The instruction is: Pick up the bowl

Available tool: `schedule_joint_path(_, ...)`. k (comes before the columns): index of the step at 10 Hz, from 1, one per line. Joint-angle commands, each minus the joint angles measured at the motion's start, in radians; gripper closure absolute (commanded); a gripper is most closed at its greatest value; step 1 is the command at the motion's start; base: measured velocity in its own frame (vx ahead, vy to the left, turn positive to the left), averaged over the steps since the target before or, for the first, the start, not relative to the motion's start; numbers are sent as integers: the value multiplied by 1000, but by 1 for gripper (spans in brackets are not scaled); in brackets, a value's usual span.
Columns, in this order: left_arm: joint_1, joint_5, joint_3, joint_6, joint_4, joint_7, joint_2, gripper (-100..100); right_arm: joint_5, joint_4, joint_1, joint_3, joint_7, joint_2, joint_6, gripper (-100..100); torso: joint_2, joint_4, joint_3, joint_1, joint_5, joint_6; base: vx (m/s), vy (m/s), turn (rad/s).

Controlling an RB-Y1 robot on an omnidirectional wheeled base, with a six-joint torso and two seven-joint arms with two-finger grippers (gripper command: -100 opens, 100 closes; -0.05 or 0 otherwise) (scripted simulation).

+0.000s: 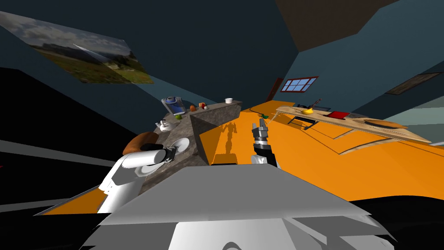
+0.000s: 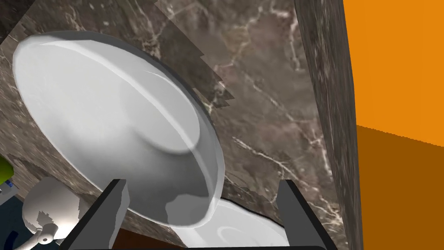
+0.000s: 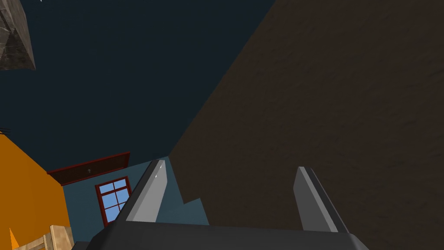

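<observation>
**Left wrist view — bowl's rim between spread fingers**

The left gripper [image 2: 202, 182] is spread wide. The near rim of the white bowl [image 2: 117, 126] lies between its two blades, close against one of them and well clear of the other. I cannot tell whether the nearer blade touches the rim. The bowl is on the dark, veined marble counter [image 2: 269, 108], near the edge where the counter drops to the orange floor [image 2: 394, 65]. Another white dish [image 2: 236, 230] shows just past the bowl's rim, by the gripper's body, and a white teapot [image 2: 47, 212] stands close by. In the head view the left arm reaches over the counter's near end to the bowl, with a brown rounded thing [image 1: 138, 143] just beside it. The right gripper [image 3: 230, 167] — raised over the floor, apart from the counter — has its blades parted too and holds nothing.
</observation>
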Motion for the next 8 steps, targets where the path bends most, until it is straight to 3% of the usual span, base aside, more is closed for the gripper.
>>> schedule_joint_path(1, 0, 0, 0, 0, 0, 0, 0, -100, 0, 0, 0, 0, 0, 0, 0, 0, 0, 0, 0, 0, 0, 0, 31, 8, -2)
schedule_joint_path(2, 2, -2, -3, 2, 2, 1, -2, 0, 0, 0, 0, 0, 0, 0, 0, 0, 2, 0, 1, -1, 0, 0, 6, 2, 0)
schedule_joint_path(3, -24, -12, -1, -13, 51, 5, 5, -100, 0, 0, 0, 0, 0, 0, 0, 0, 4, 1, 2, -1, 0, 0, -39, -4, -133)
schedule_joint_path(8, -86, -35, 2, -49, 172, 16, 20, -100, 0, 0, 0, 0, 0, 0, 0, 0, 10, 2, 6, -2, -1, 0, -84, -3, -122)
